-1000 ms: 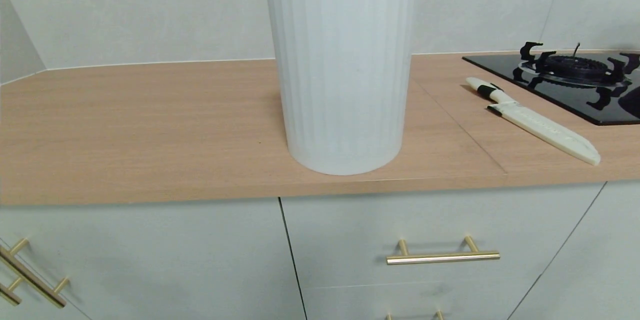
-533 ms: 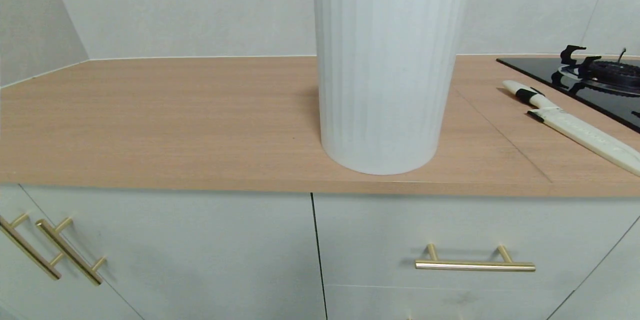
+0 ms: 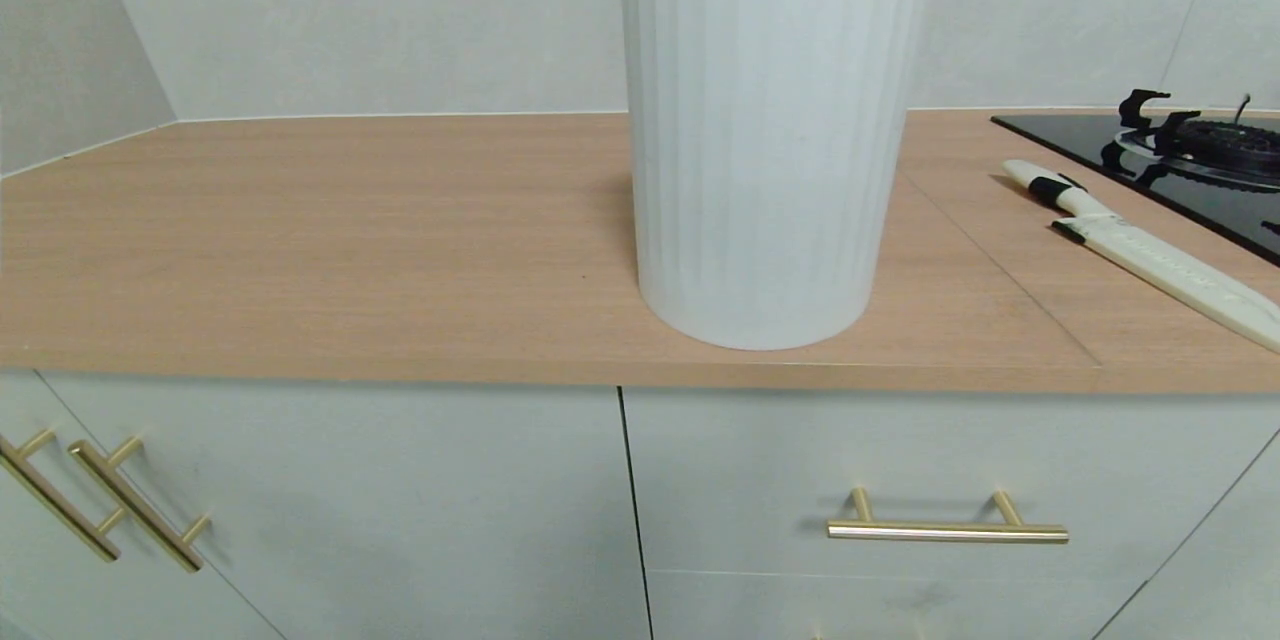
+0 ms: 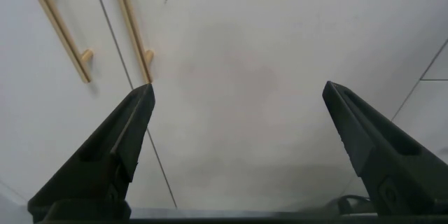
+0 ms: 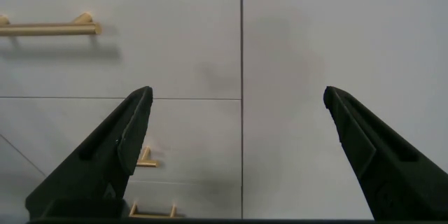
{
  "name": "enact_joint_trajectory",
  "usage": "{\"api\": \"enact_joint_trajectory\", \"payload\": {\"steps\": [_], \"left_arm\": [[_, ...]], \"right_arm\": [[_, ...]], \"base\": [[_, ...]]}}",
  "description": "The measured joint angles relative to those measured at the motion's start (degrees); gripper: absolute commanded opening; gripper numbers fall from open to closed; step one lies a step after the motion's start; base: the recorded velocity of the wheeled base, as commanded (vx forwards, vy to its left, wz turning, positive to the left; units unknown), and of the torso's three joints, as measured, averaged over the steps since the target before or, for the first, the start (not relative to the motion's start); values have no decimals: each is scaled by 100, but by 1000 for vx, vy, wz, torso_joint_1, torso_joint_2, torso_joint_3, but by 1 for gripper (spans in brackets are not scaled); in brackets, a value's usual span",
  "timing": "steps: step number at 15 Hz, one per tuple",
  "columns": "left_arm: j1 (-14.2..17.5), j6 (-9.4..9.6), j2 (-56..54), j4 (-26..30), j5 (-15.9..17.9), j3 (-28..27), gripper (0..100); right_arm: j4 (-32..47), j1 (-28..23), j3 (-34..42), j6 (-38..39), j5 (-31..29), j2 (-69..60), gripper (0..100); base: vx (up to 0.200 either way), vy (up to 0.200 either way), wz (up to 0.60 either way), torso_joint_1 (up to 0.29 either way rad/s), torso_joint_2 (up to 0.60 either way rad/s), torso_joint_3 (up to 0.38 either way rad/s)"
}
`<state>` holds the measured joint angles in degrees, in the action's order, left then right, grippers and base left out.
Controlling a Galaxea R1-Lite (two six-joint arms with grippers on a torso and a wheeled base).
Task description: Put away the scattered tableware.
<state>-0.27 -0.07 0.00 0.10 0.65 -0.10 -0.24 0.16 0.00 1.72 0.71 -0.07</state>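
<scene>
Surface: wood worktop [image 3: 300, 240] above pale cabinet fronts [image 3: 400, 500].
L gripper [image 4: 238, 87]: jaws wide apart, nothing btw them, facing a cabinet door w/ gold handles [image 4: 133, 24].
R gripper [image 5: 237, 91]: jaws wide apart, nothing held, facing drawer fronts.
Tub [image 3: 765, 170]: tall, white, ribbed, upright near front edge.
Knife [image 3: 1150, 255]: white, flat on worktop, btw tub and black hob [image 3: 1225, 210].

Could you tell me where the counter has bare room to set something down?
The widest bare patch of counter runs from the left wall to the white ribbed container. A narrower strip lies between that container and the knife. The right end is crowded: the knife lies just beside the black hob.
</scene>
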Motion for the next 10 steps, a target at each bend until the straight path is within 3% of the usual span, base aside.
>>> {"api": "enact_joint_trajectory", "payload": {"steps": [6,10], "left_arm": [[0,0,0,6,0,0,100],[0,0,0,6,0,2,100]], "right_arm": [[0,0,0,11,-11,0,100],[2,0,0,22,-22,0,100]], "base": [[0,0,0,4,-17,-11],[0,0,0,94,-267,-265]]}}
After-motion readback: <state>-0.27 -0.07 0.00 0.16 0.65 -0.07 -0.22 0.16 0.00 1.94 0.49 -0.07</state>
